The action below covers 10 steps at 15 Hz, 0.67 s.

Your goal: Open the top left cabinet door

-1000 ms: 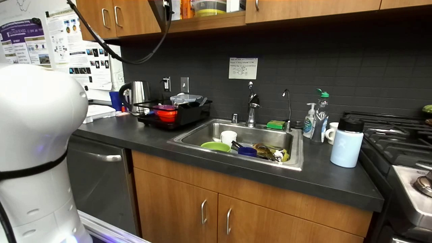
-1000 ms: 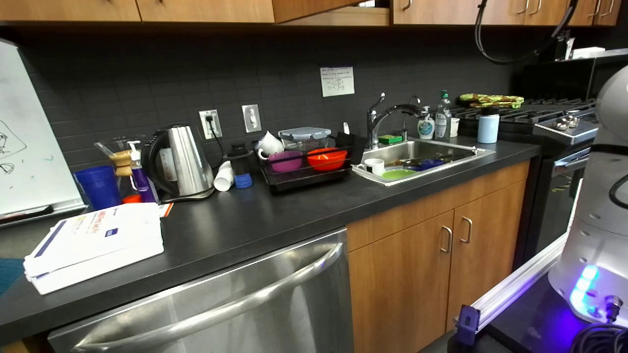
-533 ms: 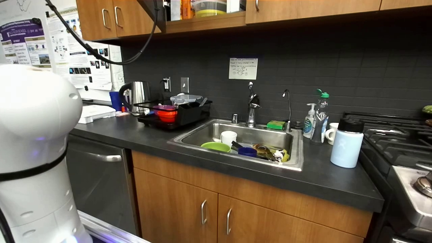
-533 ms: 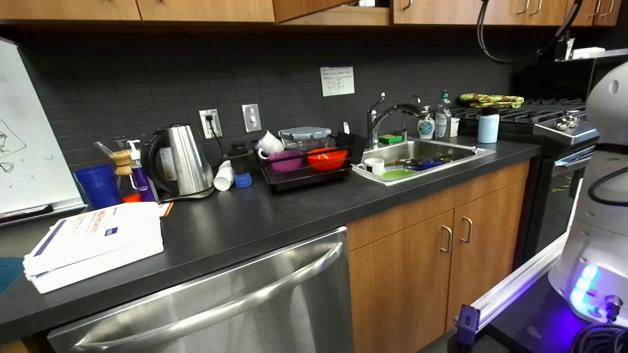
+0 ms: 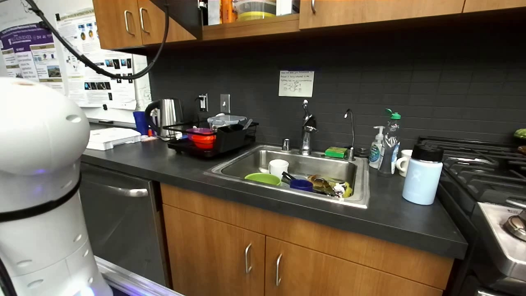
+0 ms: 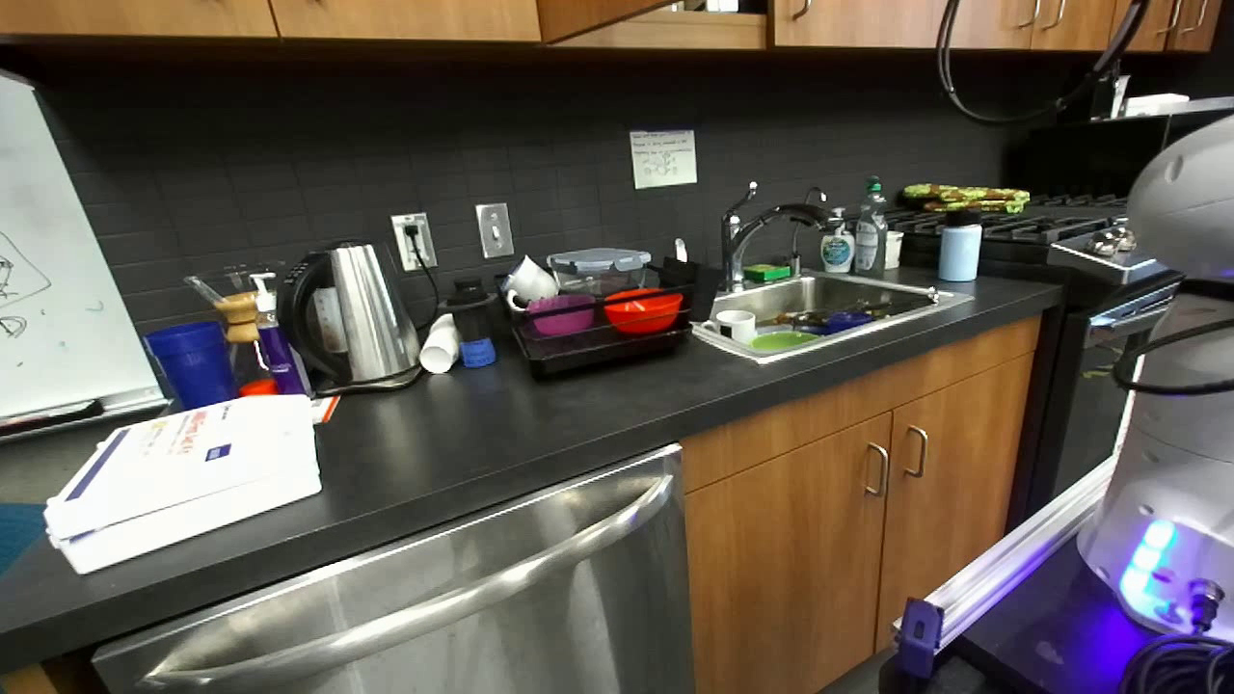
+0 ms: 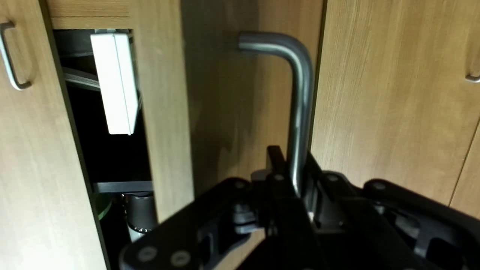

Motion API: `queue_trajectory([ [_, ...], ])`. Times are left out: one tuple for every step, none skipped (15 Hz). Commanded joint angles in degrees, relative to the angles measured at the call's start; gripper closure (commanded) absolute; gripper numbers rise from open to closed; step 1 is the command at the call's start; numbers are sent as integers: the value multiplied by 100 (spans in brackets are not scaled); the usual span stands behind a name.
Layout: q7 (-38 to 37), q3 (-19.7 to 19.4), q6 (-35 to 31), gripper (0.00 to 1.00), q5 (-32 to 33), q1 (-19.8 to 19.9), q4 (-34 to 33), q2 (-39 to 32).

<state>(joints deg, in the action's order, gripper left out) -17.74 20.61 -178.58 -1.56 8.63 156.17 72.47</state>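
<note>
The honey-brown top left cabinet door (image 7: 221, 112) stands swung out from the cabinet in the wrist view, its pale free edge (image 7: 161, 112) facing me. Its silver bar handle (image 7: 302, 90) runs down between the black fingers of my gripper (image 7: 292, 154), which is shut around it. The handle's lower end is hidden by the gripper. Only the bottom of this door (image 6: 598, 14) shows in an exterior view, angled outward. Its dark inner face (image 5: 187, 12) also shows in an exterior view. Both exterior views leave the gripper out of frame.
Shelf contents, including a white box (image 7: 114, 82), show inside the cabinet. A neighbouring door (image 7: 33, 157) is at the left, and closed doors (image 7: 393, 93) are at the right. The white arm (image 5: 37, 156) stands before the dishwasher (image 5: 119, 222). A black cable (image 5: 94, 68) hangs below the cabinets.
The door has swung farther out, uncovering more of the shelf. In both exterior views the white arm has shifted left. The cable has shifted with the arm, and the grip on the handle appears unchanged.
</note>
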Motion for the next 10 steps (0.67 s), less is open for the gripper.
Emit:
queue_trajectory([
  [-225,820,362,97,-158,-478,-52,129],
  [-349,945,492,97,-164,-395,-96,208],
  [-479,1083,602,97,-171,-287,-179,237],
  [-576,1166,747,97,-166,-203,-274,289],
  [-669,1254,831,97,-163,-125,-291,351],
  [-754,1333,949,97,-157,-25,-406,359],
  [-819,1385,1063,97,-150,35,-463,413],
  [-887,1449,1152,97,-146,111,-537,426],
  [-943,1505,1232,97,-144,166,-583,455],
  [-989,1551,1300,97,-143,217,-623,475],
])
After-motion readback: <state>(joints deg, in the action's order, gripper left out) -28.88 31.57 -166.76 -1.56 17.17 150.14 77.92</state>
